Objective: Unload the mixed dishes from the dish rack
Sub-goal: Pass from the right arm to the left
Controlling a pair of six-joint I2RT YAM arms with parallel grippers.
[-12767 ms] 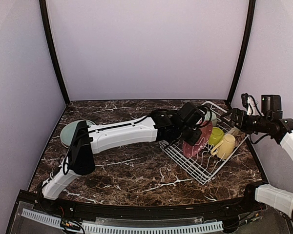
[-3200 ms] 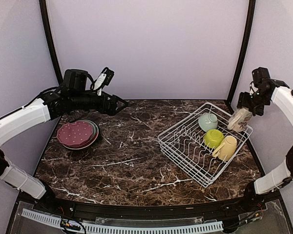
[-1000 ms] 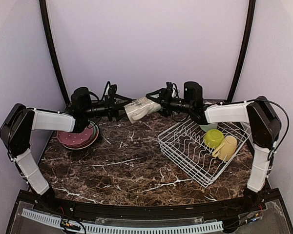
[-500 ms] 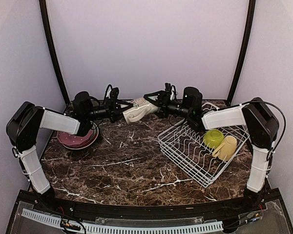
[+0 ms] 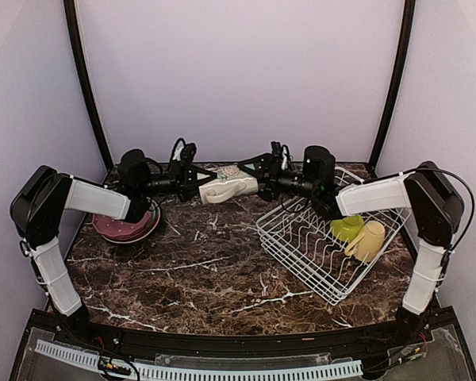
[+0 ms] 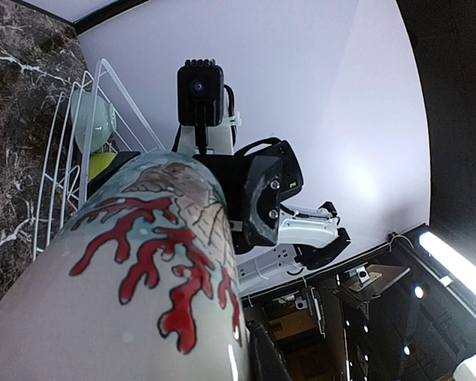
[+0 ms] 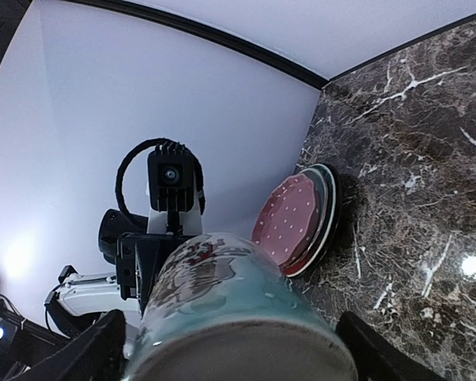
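Top external view, upper centre: a glossy, coral-patterned cream-grey mug [image 5: 228, 190] hangs sideways above the veined marble counter [image 5: 198, 270]. The left gripper [image 5: 197, 184] has its jaws clenched on the mug's left end. The right gripper [image 5: 259, 176] has its jaws flanking the other end, grip unclear.

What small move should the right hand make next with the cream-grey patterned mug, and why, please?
Probably the right hand should open fully and back away toward the white wire dish rack. The cream-grey mug with red coral pattern hangs above the dark marble table with the left hand closed on its other end, so that hand seems ready to carry it alone.
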